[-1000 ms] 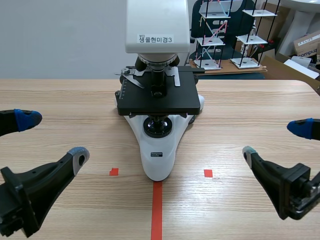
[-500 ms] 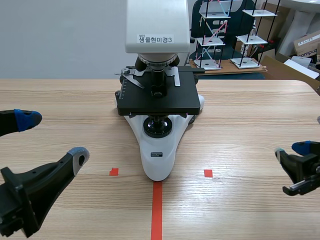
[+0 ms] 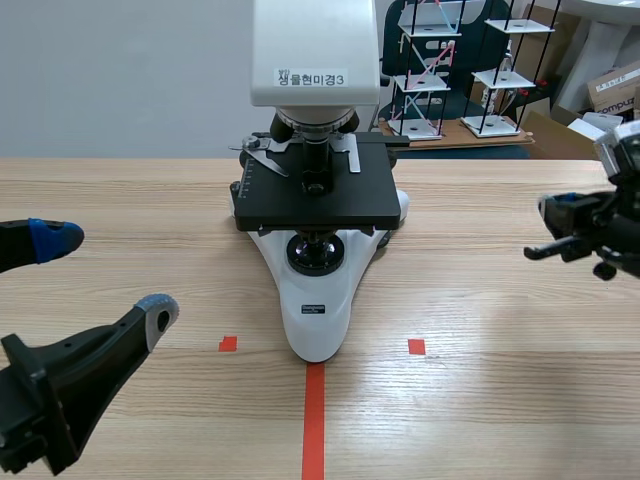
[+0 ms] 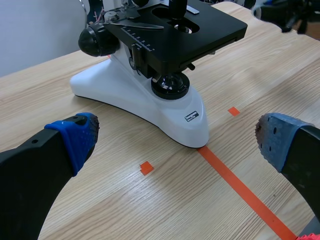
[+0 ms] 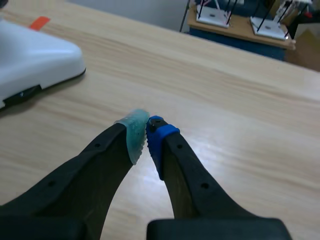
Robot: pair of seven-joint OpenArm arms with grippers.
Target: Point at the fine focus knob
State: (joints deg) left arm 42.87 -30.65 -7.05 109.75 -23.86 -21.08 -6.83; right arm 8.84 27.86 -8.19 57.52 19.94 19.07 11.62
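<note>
A white microscope (image 3: 314, 290) with a black stage (image 3: 315, 190) stands at the table's middle. In the left wrist view a black focus knob (image 4: 96, 40) juts from its side beside the stage. My left gripper (image 3: 105, 275) hangs open at the near left, its fingers wide apart with the microscope base (image 4: 150, 102) ahead of them. Out at the right, my right gripper (image 3: 552, 222) is raised over the table with its tips toward the microscope and well apart from it. Its pads (image 5: 137, 131) meet with nothing between them; the base's edge (image 5: 35, 55) lies ahead to one side.
Orange-red tape marks (image 3: 314, 420) lie in front of the microscope. Wire shelf models (image 3: 440, 70) stand on a low bench behind the table, and cardboard boxes (image 3: 612, 90) at the back right. Bare wood (image 3: 500, 300) spreads between the right gripper and the microscope.
The right gripper went from wide open to shut and moved from the near right corner toward the far right. The left arm and the microscope have not moved.
</note>
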